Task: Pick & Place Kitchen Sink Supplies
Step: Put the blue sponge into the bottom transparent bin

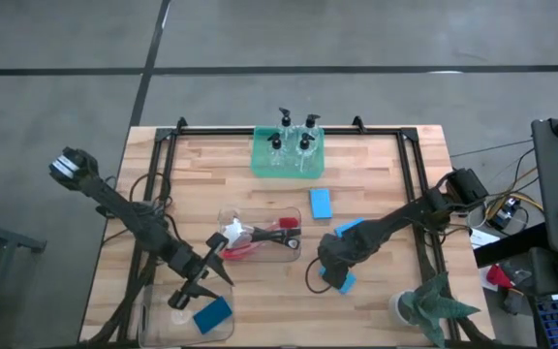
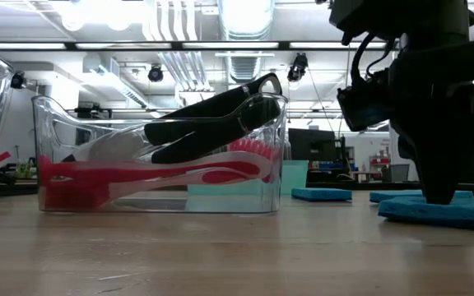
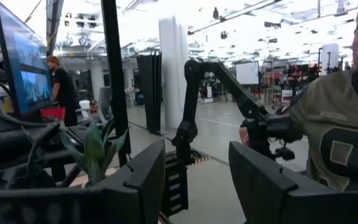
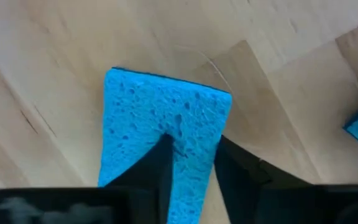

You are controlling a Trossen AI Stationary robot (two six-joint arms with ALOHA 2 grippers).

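Right gripper (image 4: 191, 165) pressed down on blue sponge (image 4: 163, 124), fingers astride it, grip uncertain; left gripper (image 1: 194, 287) parted, empty, over near-left bin (image 1: 153, 325)

Four sponges (image 1: 321, 203); four pump bottles (image 1: 285, 119); four brushes (image 1: 260, 233).

Overhead camera looks straight down; low camera sits level with table (image 1: 376, 174).

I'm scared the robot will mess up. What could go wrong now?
The right gripper is pressing down on a blue sponge, so the soft sponge might squash or slip away. Another sponge lies very close beside that arm and could get bumped. The left gripper, open, hangs above a clear bin holding a sponge; it might knock the bin.
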